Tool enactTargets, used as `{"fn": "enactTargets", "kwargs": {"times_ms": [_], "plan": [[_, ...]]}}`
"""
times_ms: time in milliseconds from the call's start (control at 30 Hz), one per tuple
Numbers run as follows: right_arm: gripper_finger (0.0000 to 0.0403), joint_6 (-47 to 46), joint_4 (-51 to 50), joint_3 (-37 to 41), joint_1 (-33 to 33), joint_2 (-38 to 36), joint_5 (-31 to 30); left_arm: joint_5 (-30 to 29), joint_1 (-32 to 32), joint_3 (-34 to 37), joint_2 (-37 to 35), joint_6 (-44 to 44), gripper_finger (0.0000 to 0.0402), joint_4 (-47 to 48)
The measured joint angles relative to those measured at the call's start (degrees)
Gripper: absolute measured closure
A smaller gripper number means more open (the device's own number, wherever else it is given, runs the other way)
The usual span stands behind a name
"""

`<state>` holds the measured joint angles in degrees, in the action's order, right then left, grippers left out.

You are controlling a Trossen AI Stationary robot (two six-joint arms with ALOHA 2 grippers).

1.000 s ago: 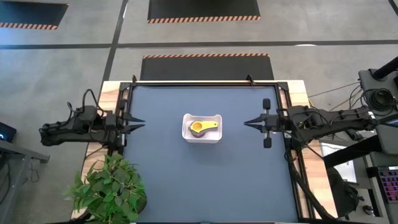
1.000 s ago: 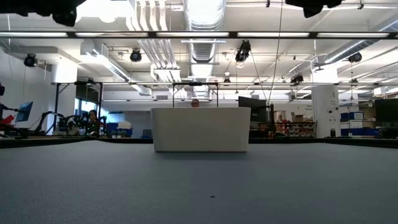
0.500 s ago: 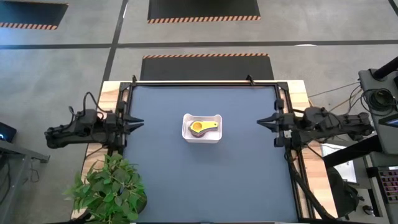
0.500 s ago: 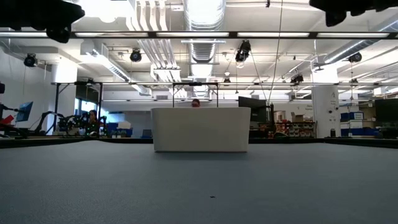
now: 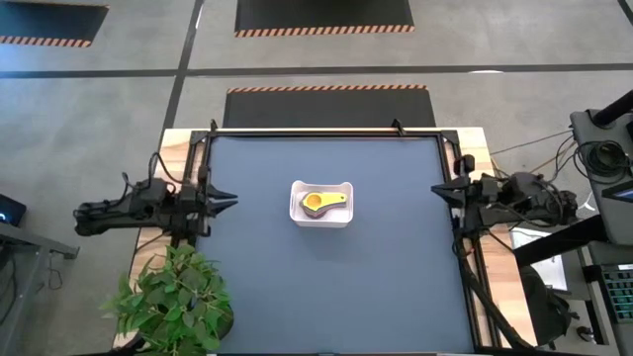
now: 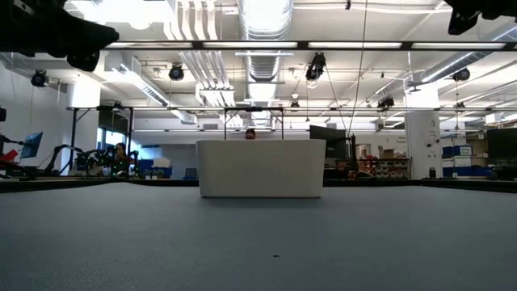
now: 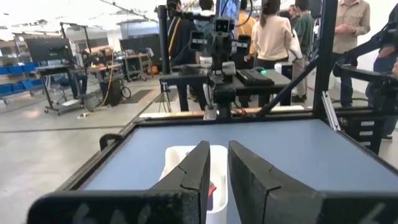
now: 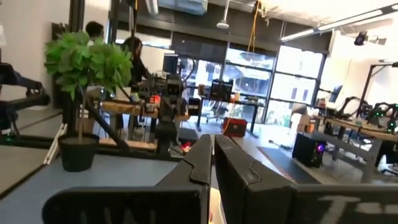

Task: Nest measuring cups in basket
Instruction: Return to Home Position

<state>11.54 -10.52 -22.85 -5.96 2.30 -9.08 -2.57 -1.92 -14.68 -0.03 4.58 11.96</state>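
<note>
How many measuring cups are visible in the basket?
1: a yellow plastic measuring cup lies in the white rectangular basket; others may be hidden, nested beneath it.

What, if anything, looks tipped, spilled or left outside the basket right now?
Nothing stands out. The basket sits upright at the middle of the table with the yellow measuring cup inside, handle toward the right arm. No cup lies loose on the table. The left gripper and right gripper hang at opposite table edges, apart from it.

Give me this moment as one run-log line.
cups: in basket, yellow on top | left hand: left edge of table, empty | right hand: right edge, empty
</note>
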Motion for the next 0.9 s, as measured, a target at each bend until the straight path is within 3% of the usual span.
{"fn": "enactTargets", "kwargs": {"times_ms": [367, 900], "plan": [[0.0394, 0.21, 2.48, 5.25, 0.0, -2.24, 0.03, 0.04, -0.01, 2.66, 0.0, -1.01, 0.0362, -1.94], [0.0394, 1.28, 6.82, 15.02, 0.0, -2.31, -0.08, 0.3, -0.05, 13.19, 0.05, -3.04, 0.0362, -11.01]]}}
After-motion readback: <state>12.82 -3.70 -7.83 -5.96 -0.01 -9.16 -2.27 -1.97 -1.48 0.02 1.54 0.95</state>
